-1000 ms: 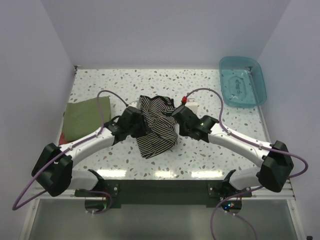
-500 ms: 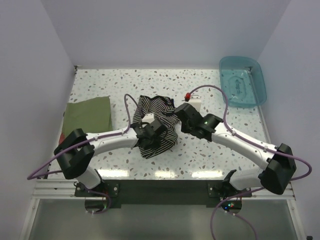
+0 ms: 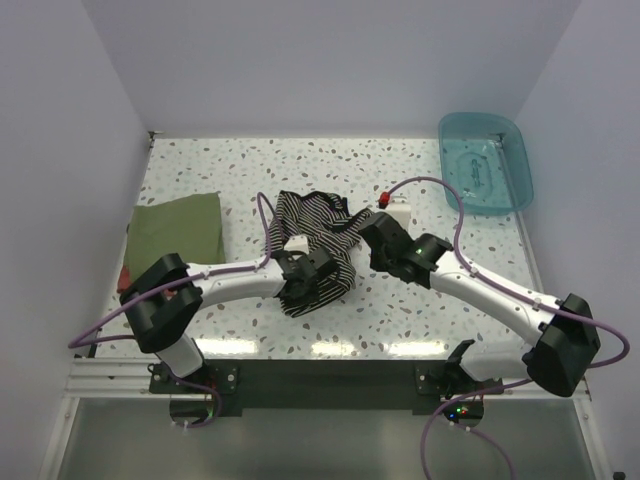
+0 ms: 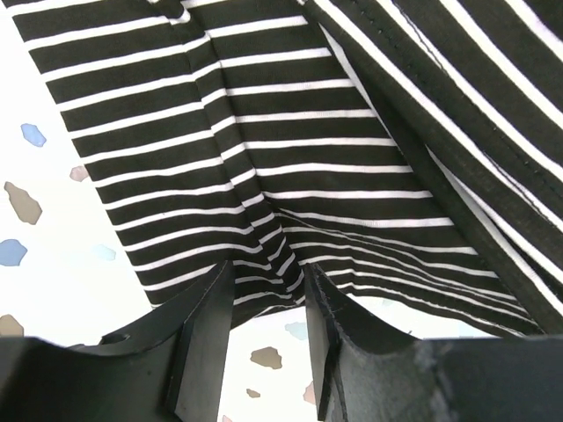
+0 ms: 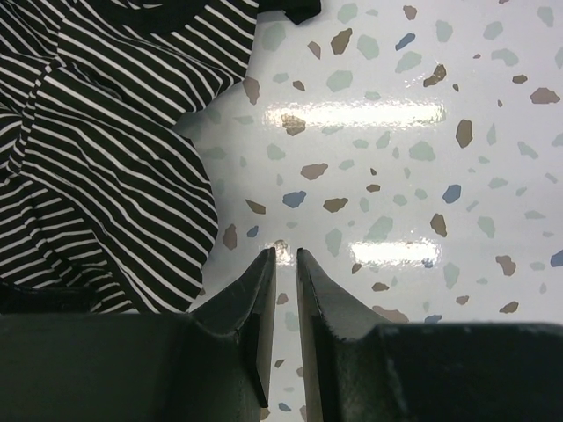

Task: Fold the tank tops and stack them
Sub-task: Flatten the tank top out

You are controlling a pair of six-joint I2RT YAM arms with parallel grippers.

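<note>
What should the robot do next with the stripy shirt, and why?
Probably close the left gripper on the striped tank top: its edge sits just at the open jaws, it lies crumpled, and the right gripper hovers empty over bare table.

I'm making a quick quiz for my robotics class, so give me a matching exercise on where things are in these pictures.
Things: 1 olive-green tank top; 2 striped tank top; 3 teal bin; 4 right claw.
Places: A far right corner; B crumpled in the middle; C folded flat, left side; D above the table, beside the stripes.
Pairs: 1-C, 2-B, 3-A, 4-D.
</note>
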